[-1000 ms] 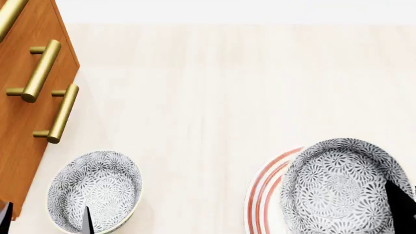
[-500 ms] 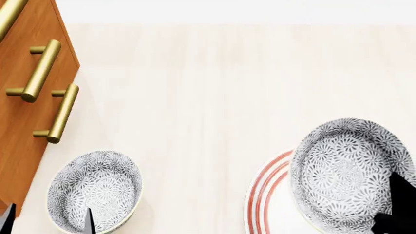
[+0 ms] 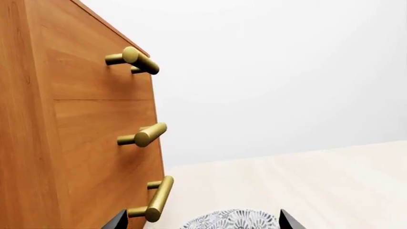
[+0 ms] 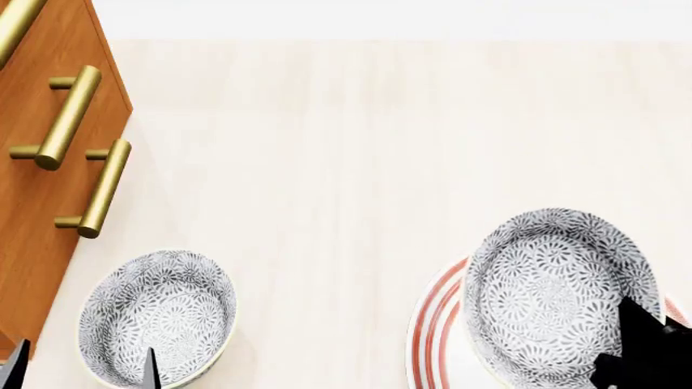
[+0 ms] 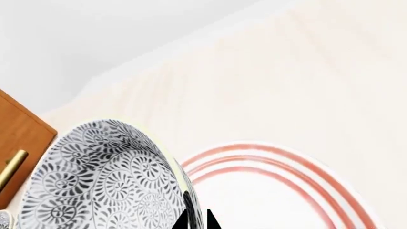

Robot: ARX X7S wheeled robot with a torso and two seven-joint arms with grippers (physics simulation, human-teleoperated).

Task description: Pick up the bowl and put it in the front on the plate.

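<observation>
Placing step. Right gripper (image 4: pixel 638 356) pinches bowl (image 4: pixel 557 296) by rim, bowl tilted over plate (image 4: pixel 433 332) near table's front right edge, not yet flat. Next: lower, level bowl onto plate centre, then release. Left gripper (image 4: pixel 81 369) spread wide, empty, at front left of second bowl (image 4: pixel 157 316).
</observation>
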